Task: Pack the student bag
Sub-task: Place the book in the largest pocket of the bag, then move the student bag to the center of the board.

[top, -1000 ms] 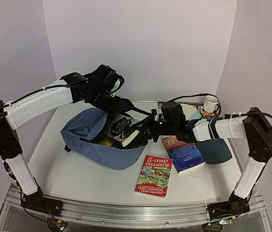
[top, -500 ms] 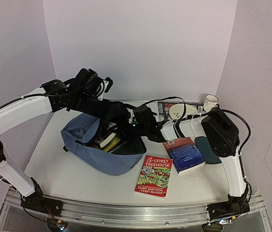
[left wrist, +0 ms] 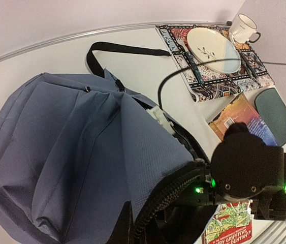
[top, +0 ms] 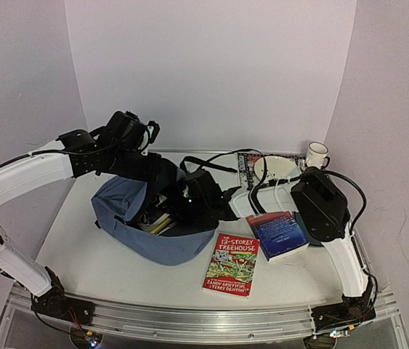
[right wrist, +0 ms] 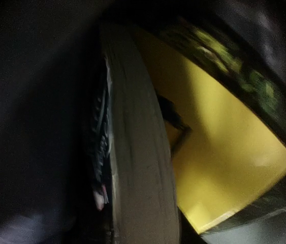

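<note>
The slate-blue student bag (top: 135, 218) lies on its side at centre left, mouth facing right. My left gripper (top: 159, 177) is shut on the bag's upper flap and holds it up. In the left wrist view the flap's zipper edge (left wrist: 168, 195) runs into the left gripper (left wrist: 132, 223). My right arm's black wrist (top: 203, 193) is pushed into the bag's mouth, and its fingers are hidden inside. Books (top: 157, 220) show within the opening. The right wrist view is dark, with only a book's pale page edge (right wrist: 137, 152) and a yellow cover (right wrist: 224, 168) close up.
A red paperback (top: 233, 263) and a blue book (top: 280, 234) lie right of the bag. Behind them are a patterned mat (top: 246, 166) with a plate (top: 277, 169), a white mug (top: 317, 154), and a dark green oval pad (left wrist: 277, 114).
My right arm has swung left and pushed the black-covered book from the bag's mouth down inside. The left arm has shifted left, still holding the flap up.
</note>
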{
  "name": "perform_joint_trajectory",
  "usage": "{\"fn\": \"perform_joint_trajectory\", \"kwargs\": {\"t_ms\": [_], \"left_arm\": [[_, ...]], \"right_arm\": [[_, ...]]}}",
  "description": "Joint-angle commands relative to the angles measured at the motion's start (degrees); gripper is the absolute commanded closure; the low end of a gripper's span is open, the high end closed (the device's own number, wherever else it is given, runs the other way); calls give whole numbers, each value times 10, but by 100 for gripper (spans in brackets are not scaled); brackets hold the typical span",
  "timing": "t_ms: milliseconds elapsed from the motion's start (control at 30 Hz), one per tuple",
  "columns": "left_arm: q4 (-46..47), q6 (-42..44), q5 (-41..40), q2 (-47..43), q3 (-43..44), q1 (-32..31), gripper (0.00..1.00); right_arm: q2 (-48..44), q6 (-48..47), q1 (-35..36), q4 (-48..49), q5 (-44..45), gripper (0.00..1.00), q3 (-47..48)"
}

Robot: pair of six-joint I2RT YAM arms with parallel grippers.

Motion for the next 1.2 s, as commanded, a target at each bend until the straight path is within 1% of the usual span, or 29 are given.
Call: {"fn": "perform_joint_trajectory", "kwargs": {"t_ms": [0,167,267,367,500,633,767,833,967,1167], "left_arm": [[39,-20,8,-24,-10,40,100],[42,-9,19,-5,-20,53,100],[44,-8,22,12,-34,59,100],[47,-2,21,27,-46,72,100],[46,23,-5,42,-62,101,100],[46,38,-13,47,-74,134,100],[46,60,-39,70,-81,165,99],[47,65,-41,89,-82,179,96],[49,70,-54,127,-83,199,92],[58,83,-80,177,-75,236,91]], "right_arm": [[-74,-73,5,-64,26,54,-29],[-118,-121,5,-120,27,40,-45],[-153,-163,5,-181,47,33,-53],[-194,-206,4,-235,66,26,-67],[-249,-246,1,-299,92,21,-100],[-291,-264,1,-345,117,18,-128],[-330,-264,-1,-404,143,16,-164],[-342,-258,-3,-428,163,16,-181],[-359,-240,-3,-466,172,16,-209],[-366,-202,-4,-503,179,16,-253]]}}
